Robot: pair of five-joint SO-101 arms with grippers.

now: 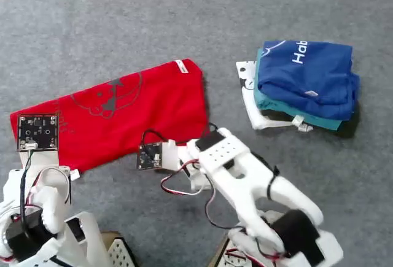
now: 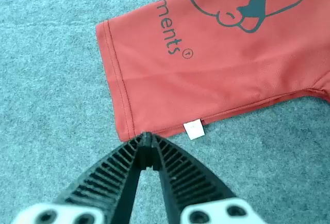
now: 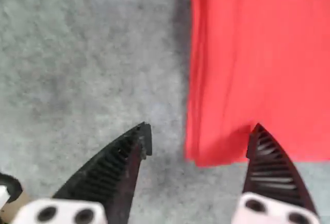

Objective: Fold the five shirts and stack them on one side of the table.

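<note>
A red shirt (image 1: 123, 116) with a dark print lies folded into a long strip across the left middle of the grey table. My left gripper (image 2: 147, 140) is shut, its tips well above the corner of the red shirt's hem (image 2: 121, 110), next to a small white tag (image 2: 194, 130). No cloth is pinched. My right gripper (image 3: 198, 137) is open at the strip's near edge, with a corner of the red shirt (image 3: 258, 54) between its fingers. A stack of folded shirts lies at the right: blue (image 1: 307, 70) on top, teal (image 1: 273, 104) under it, white (image 1: 249, 92) lowest.
The left arm (image 1: 37, 218) stands at the near left corner, and the right arm (image 1: 245, 175) reaches from the near middle towards the red shirt. Bare grey table (image 1: 92, 34) runs along the far side and between the shirt and the stack.
</note>
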